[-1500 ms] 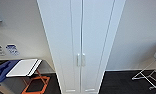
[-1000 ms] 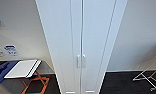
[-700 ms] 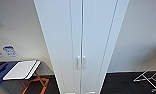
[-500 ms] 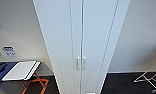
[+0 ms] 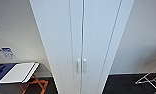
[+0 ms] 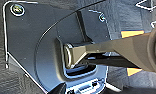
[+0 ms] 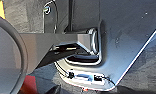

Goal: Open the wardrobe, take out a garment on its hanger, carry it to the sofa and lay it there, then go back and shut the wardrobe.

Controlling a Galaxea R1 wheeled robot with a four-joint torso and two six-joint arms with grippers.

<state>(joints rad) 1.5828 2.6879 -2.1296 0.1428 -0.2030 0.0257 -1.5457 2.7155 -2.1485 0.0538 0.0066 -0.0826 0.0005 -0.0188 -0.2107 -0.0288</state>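
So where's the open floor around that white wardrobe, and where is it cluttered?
Dark floor lies bare between the wardrobe and the white drying rack at right. Left of the wardrobe it is crowded: a folding stand with orange legs bearing a white board.

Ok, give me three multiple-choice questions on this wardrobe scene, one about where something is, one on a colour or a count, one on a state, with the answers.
1. Where is the folding stand with the white top?
A. left of the wardrobe
B. right of the wardrobe
C. inside the wardrobe

2. How many handles sit where the doors meet?
A. one
B. two
C. four

3. What state are the wardrobe doors in?
A. both shut
B. one ajar
C. both wide open

Answers: 1 A, the head view shows it low on the left beside the wardrobe. 2 B, a pair sits either side of the centre seam. 3 A, the doors meet along a thin straight seam with no interior showing.
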